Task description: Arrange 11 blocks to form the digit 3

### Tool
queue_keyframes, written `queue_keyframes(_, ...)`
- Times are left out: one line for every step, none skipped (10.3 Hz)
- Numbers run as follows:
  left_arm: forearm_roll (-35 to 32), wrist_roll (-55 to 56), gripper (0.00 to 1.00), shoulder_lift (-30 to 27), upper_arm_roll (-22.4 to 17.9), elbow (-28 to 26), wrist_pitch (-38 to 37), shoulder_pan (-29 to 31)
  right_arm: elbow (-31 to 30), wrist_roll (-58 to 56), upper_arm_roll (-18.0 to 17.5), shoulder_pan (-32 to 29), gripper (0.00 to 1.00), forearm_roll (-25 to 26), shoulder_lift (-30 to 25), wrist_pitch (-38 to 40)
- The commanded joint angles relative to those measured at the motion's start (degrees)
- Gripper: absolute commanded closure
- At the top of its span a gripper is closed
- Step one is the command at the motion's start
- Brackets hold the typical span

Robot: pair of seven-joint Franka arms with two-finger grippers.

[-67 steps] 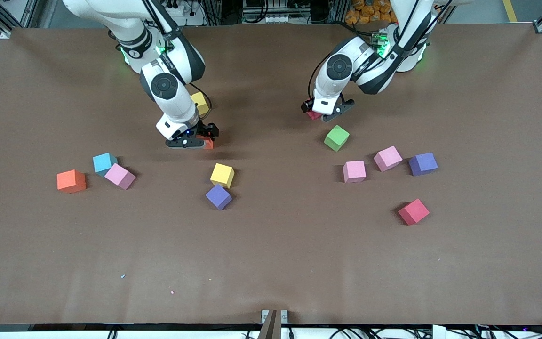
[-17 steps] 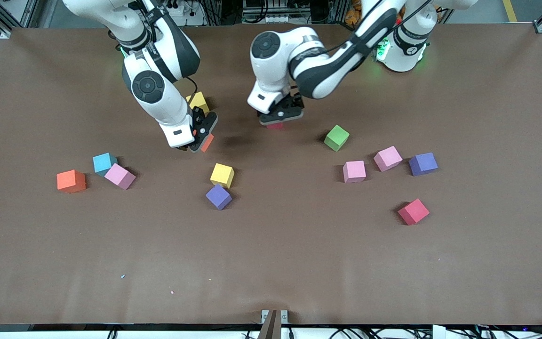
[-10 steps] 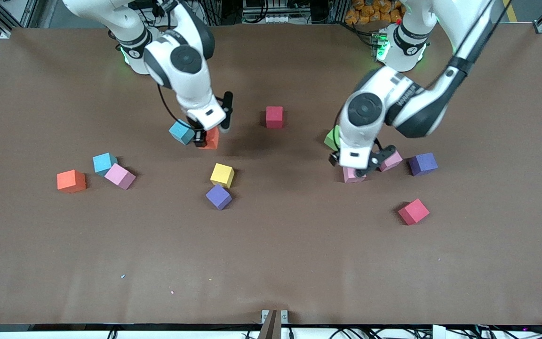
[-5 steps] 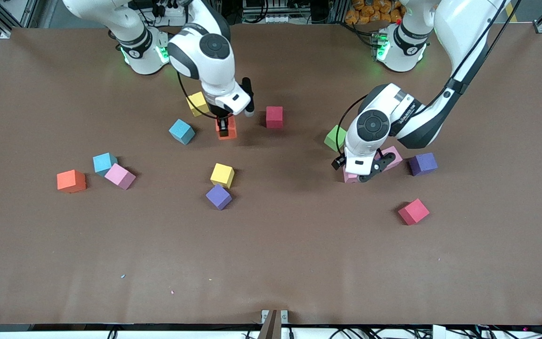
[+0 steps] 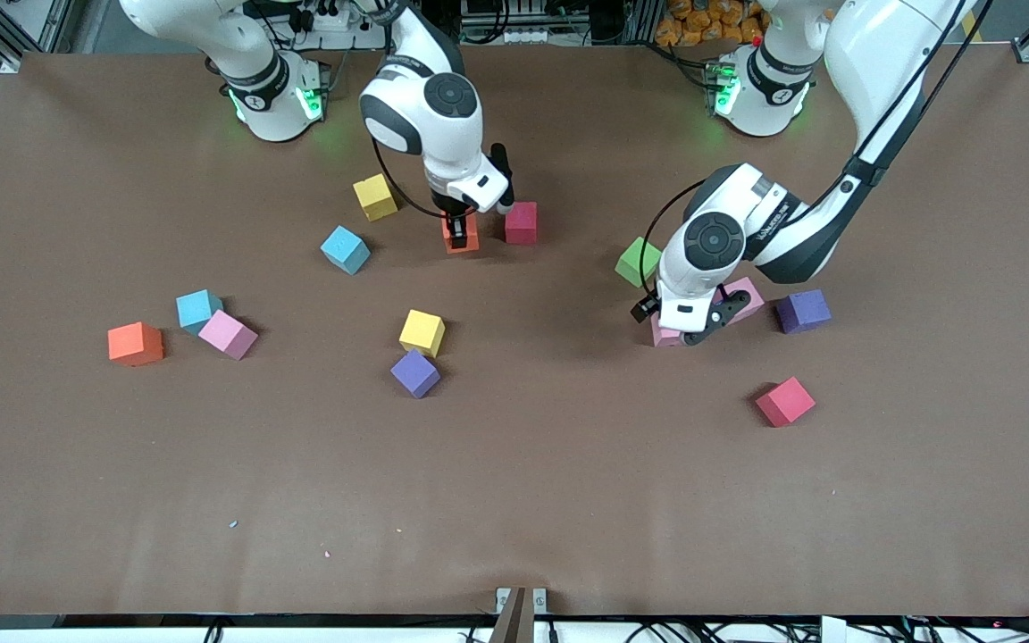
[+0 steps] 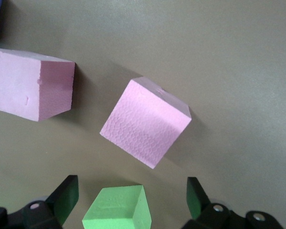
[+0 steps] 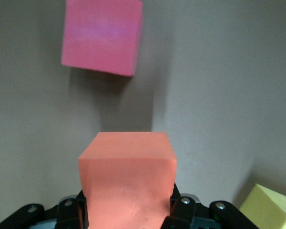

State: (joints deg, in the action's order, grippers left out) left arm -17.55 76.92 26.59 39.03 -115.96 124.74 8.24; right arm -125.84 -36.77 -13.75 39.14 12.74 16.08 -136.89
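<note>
My right gripper [image 5: 461, 234] is shut on an orange block [image 5: 462, 241], held low right beside a red block [image 5: 521, 222]. In the right wrist view the orange block [image 7: 127, 181] fills the jaws of the right gripper [image 7: 127, 212], with the red block [image 7: 102, 36] just ahead. My left gripper [image 5: 681, 325] hangs open over a pink block [image 5: 663, 336]. The left wrist view shows that gripper [image 6: 132, 194] holding nothing. A tilted pink block [image 6: 145, 121], a second pink block [image 6: 31, 83] and a green block [image 6: 117, 210] lie below it.
Loose blocks lie scattered: yellow [image 5: 376, 196], blue [image 5: 345, 249], blue [image 5: 198, 309], pink [image 5: 228, 335], orange [image 5: 135, 344], yellow [image 5: 422, 332], purple [image 5: 414, 373], green [image 5: 636, 262], pink [image 5: 749, 297], purple [image 5: 803, 310], red [image 5: 784, 401].
My right gripper has carried the orange block toward the red block, uncovering a yellow and a blue block. My left gripper has settled over the pink block and stays open.
</note>
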Motion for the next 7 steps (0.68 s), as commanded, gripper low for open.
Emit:
queue_keyframes(0.94,-4.03,0.0,0.21,0.44,-1.11,0.94,1.34,2.44,2.32,0.04,1.9,1.0,0.97,3.69,-0.39)
queue_keyframes(0.85,-4.49,0.0,0.74,0.35,-1.11,1.2,1.78,2.44,2.32,0.04,1.9,1.0,0.97,4.13,-0.91)
queue_keyframes(0.77,-4.67,0.0,1.44,0.35,-1.2,1.47,2.3,2.44,2.32,0.04,2.08,1.0,1.06,4.48,-0.92)
queue_keyframes(0.24,-5.1,0.0,1.44,0.35,-1.63,1.47,2.22,2.44,2.32,0.04,2.17,1.0,1.06,4.66,-0.92)
queue_keyframes(0.24,-5.11,0.0,1.01,0.44,-2.6,1.47,2.22,2.7,2.41,0.04,2.17,1.0,0.97,5.36,-1.27)
queue_keyframes(0.24,-4.94,0.0,0.05,0.7,-4.43,1.47,2.05,2.96,5.11,0.04,2.17,1.0,1.06,6.32,-1.53)
queue_keyframes(0.24,-4.5,0.0,-1.88,0.79,-6.54,1.56,2.22,3.57,6.26,0.04,3.3,1.0,1.23,7.29,-2.14)
